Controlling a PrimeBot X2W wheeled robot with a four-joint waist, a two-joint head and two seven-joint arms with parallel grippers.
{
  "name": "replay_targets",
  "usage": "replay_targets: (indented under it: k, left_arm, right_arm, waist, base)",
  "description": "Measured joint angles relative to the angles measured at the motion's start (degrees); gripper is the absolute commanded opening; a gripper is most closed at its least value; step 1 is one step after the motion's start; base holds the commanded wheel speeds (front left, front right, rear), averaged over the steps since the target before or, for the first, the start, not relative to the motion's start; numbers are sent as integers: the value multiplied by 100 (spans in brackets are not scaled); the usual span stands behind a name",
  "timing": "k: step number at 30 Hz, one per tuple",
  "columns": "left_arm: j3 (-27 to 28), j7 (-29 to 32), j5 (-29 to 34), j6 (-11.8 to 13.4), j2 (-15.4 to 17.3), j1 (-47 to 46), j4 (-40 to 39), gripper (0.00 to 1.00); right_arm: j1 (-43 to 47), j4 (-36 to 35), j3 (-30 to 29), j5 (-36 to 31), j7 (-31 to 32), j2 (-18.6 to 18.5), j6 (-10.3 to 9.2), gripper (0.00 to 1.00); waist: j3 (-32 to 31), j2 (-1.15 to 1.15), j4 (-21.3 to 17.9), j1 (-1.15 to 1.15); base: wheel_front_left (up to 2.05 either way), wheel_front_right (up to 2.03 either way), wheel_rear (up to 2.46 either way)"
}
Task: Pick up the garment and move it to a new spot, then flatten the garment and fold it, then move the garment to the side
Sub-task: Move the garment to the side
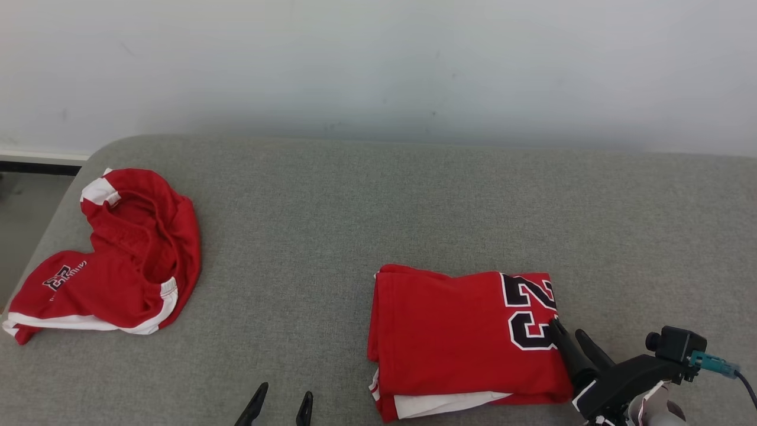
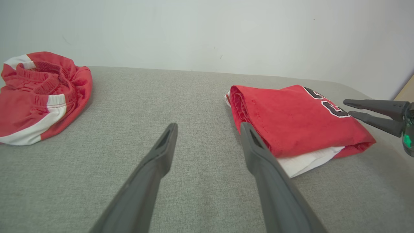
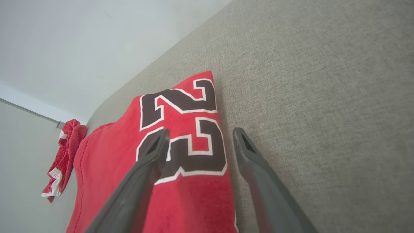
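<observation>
The garment (image 1: 449, 331) is a red jersey with a black and white "23", folded into a flat rectangle on the grey padded surface (image 1: 355, 207), right of centre. A white layer shows at its near edge (image 2: 307, 161). My right gripper (image 1: 568, 327) is open just above the garment's right edge. In the right wrist view, one finger lies over the number and the other over bare cushion beside it (image 3: 200, 130). My left gripper (image 1: 285, 390) is open and empty, low over the surface just left of the garment (image 2: 207, 126).
A second red and white garment (image 1: 118, 260) lies crumpled at the far left of the surface, near its rounded edge. Beyond that edge the floor (image 1: 23, 207) drops away. A pale wall (image 1: 378, 59) runs close behind.
</observation>
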Motion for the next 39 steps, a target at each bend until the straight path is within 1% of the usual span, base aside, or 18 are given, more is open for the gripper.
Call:
replay_targets:
  k: [8,16,17,18,19,20,21,22,26,31,35,39]
  left_arm:
    - [-45,0,30,-18,0,-108,41,100]
    - [-101,0,65,-66,0,-210,41,100]
    - [-100,0,65,-67,0,-225,41,100]
    - [-102,0,65,-67,0,-244,41,100]
    - [-102,0,65,-67,0,-274,41,100]
    - [-100,0,65,-66,0,-305,38,100]
    - [-102,0,65,-65,1,-319,38,100]
    - [-102,0,65,-59,1,-320,41,100]
    - [-114,0,63,-19,0,-334,53,100]
    - [-102,0,60,-10,0,-406,53,100]
    - [-70,0,64,-8,0,-407,40,100]
    - [-49,0,82,-8,0,-402,12,100]
  right_arm:
    - [-249,57,401,621,80,-179,0,100]
    - [-506,175,736,931,242,-314,1,100]
    - [-546,179,768,979,275,-325,1,85]
    - [-587,183,806,995,289,-339,1,49]
    - [-632,199,844,1005,316,-347,1,45]
    - [-667,204,880,1024,326,-363,1,38]
    - [-705,211,928,1033,332,-374,1,3]
    - [-744,223,977,1033,333,-377,1,0]
    - [-839,247,1167,1014,321,-402,1,0]
    - [-911,224,1336,960,26,-428,1,0]
    - [-1089,286,1561,716,-196,-504,1,0]
    - [-1192,388,1633,571,-337,-502,1,0]
  waist:
    - [175,0,69,0]
    - [356,0,129,0]
    - [384,0,136,-1]
    - [414,0,141,0]
    - [444,0,145,-1]
    - [474,0,147,-1]
    - [503,0,147,-1]
    - [530,0,145,-1]
    - [582,0,98,-1]
    - [577,0,-7,-1]
    - [542,0,-140,-1]
    - [517,0,-282,-1]
  base:
    - [0,0,0]
    - [0,0,0]
    - [0,0,0]
    - [0,0,0]
    - [0,0,0]
    - [0,0,0]
    - [0,0,0]
    - [0,0,0]
    - [0,0,0]
    - [0,0,0]
    - [0,0,0]
    - [0,0,0]
